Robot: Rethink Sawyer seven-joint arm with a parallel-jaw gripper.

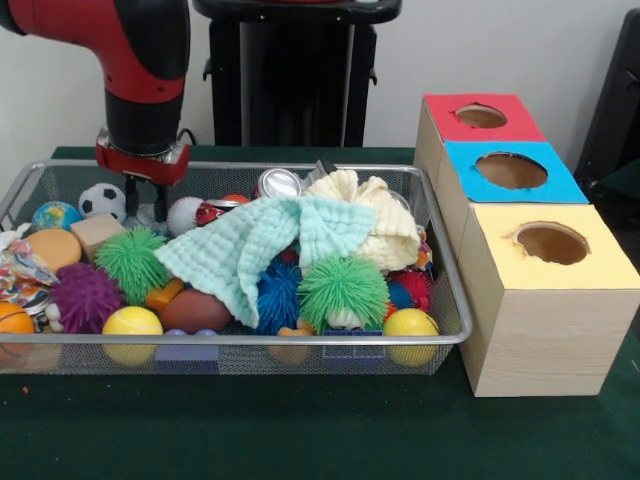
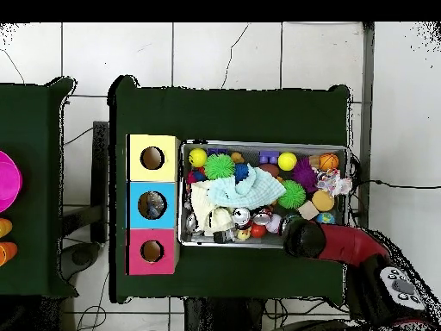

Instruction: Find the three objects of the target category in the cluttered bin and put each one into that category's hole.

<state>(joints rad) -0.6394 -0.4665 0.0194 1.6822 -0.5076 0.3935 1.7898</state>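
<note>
The cluttered bin [image 1: 300, 166] is a silver wire-mesh basket on the green table; in the overhead view [image 2: 263, 144] it lies right of the boxes. It holds green spiky balls [image 1: 133, 262] [image 1: 343, 288], a purple spiky ball [image 1: 86, 296], yellow balls [image 1: 132, 322] [image 1: 411, 323], a soccer ball [image 1: 102, 201], a white ball [image 1: 185, 215], a can [image 1: 279, 183] and a mint cloth [image 1: 260, 245]. My gripper [image 1: 145, 203] hangs open and empty just inside the bin's far left corner, between the soccer ball and the white ball. In the overhead view the arm's wrist [image 2: 303, 237] hides it.
Three boxes with round holes stand in a row right of the bin: red [image 1: 480, 118], blue [image 1: 510, 170], yellow [image 1: 550, 245]. A cream cloth [image 1: 375, 215], a globe ball [image 1: 55, 215], a wooden block [image 1: 96, 233] and an orange ball [image 1: 12, 320] also lie in the bin.
</note>
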